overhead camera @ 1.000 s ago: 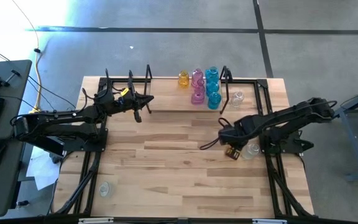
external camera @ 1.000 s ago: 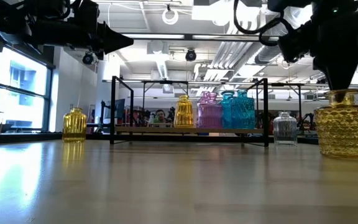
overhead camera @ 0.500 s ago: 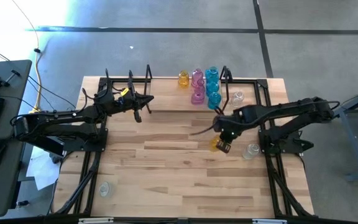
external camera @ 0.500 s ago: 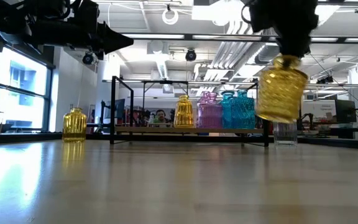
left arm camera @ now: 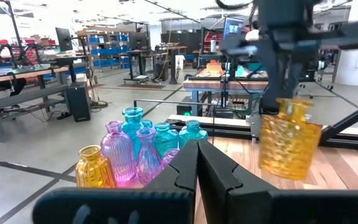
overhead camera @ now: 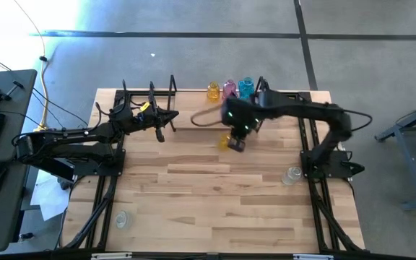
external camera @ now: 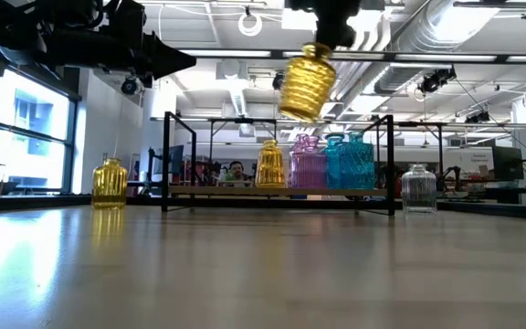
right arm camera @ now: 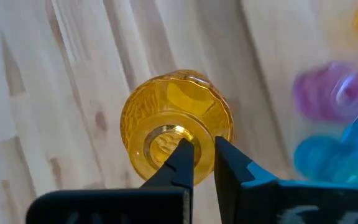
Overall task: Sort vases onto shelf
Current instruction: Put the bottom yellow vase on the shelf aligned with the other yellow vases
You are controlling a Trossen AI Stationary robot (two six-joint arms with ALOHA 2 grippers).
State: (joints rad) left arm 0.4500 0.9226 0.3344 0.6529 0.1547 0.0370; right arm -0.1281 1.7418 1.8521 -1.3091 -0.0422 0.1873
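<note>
My right gripper [overhead camera: 237, 136] is shut on an amber-yellow vase [overhead camera: 234, 143] and carries it in the air over the table, just in front of the shelf [overhead camera: 193, 128]. The low view shows this vase [external camera: 307, 82] high above the shelf board [external camera: 281, 192]. Amber [overhead camera: 213, 91], pink [overhead camera: 229, 89] and cyan [overhead camera: 246, 87] vases stand on the shelf; my right arm hides the others. My left gripper [overhead camera: 170, 119] is shut and hovers over the shelf's left part, touching nothing. My right gripper [right arm camera: 201, 146] holds the amber vase by its neck rim [right arm camera: 160, 134], coming from above and pointing down. One finger [right arm camera: 180, 163] reaches into the mouth and the other stands outside the neck. The vase hangs below the fingers, lifted clear and slightly tilted [external camera: 307, 82].
A clear vase [overhead camera: 292, 175] stands on the table near the right arm's base, another clear one [overhead camera: 121, 218] near the table's near-left corner. In the low view an amber vase [external camera: 110, 183] stands left of the shelf's post. Bare wood [overhead camera: 208, 195] fills the table's middle.
My right gripper lifted the amber vase off the table's right side and carried it up, left and toward the far edge, to just in front of the shelf. The vase stood on the table a second ago and now hangs clear.
</note>
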